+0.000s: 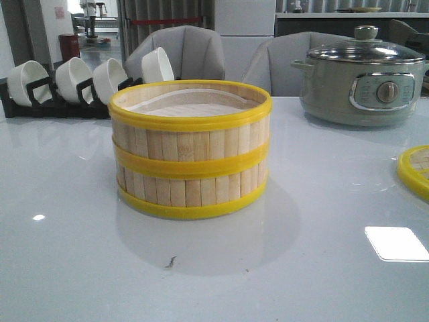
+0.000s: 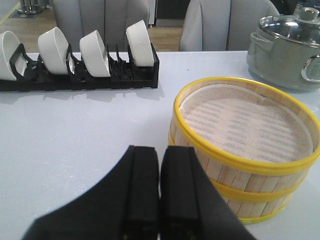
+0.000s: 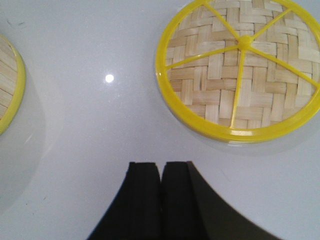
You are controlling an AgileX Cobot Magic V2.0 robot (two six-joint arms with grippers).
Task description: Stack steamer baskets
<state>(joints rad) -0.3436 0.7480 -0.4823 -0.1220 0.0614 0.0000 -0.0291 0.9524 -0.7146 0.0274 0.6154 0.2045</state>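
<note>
Two steamer baskets (image 1: pixel 191 151) stand stacked one on the other in the middle of the table, bamboo slats with yellow rims and a white paper liner (image 2: pixel 247 122) inside the top one. The woven lid (image 3: pixel 240 67) lies flat on the table to the right, only its edge (image 1: pixel 415 171) showing in the front view. My left gripper (image 2: pixel 160 152) is shut and empty, held back from the stack. My right gripper (image 3: pixel 161 167) is shut and empty above bare table, a short way from the lid. Neither gripper appears in the front view.
A black rack with several white bowls (image 1: pixel 80 84) stands at the back left. A grey-green electric pot with a glass lid (image 1: pixel 365 77) sits at the back right. Grey chairs (image 1: pixel 181 50) stand behind the table.
</note>
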